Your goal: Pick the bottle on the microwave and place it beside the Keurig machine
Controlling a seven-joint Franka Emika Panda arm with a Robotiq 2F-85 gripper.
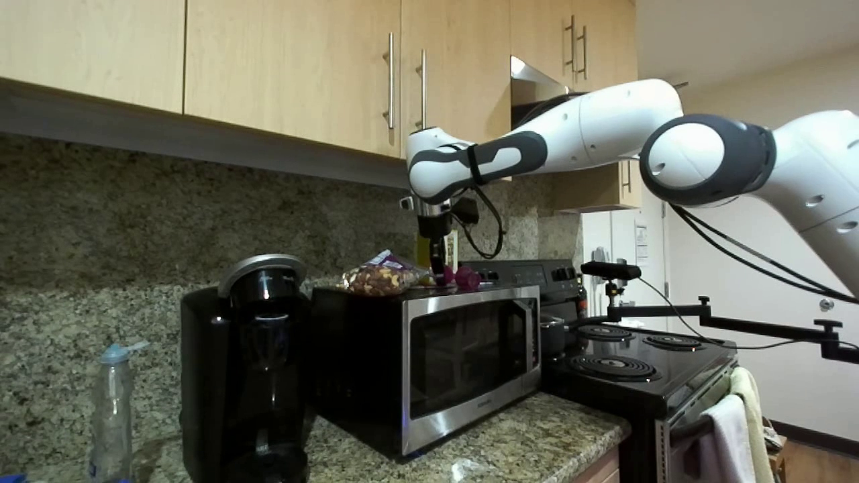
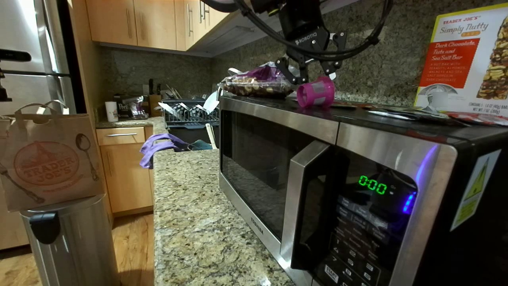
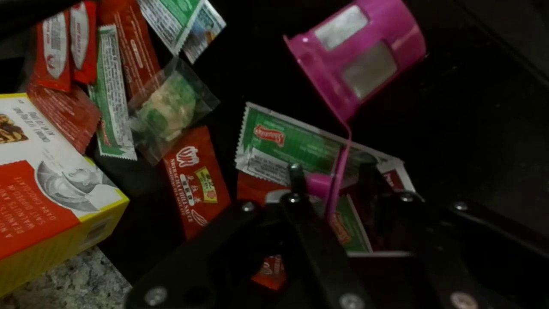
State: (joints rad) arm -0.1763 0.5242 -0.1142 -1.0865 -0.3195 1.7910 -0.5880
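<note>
Currently the bottle (image 2: 316, 93), magenta, cup-shaped and pale-panelled, lies on its side atop the microwave (image 1: 463, 362). Your gripper (image 2: 316, 74), pointing down, is spread apart, the swung-out lid (image 3: 337, 184) between its tips in the wrist view. Your arm (image 1: 607, 124) reaches over, bent down at its end.

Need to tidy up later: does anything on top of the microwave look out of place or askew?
Yes. The cup-shaped magenta bottle lies on its side on the microwave, its lid open, as if tipped over. Small packets lie loose at mixed angles there, which looks untidy. No spill shows.
</note>
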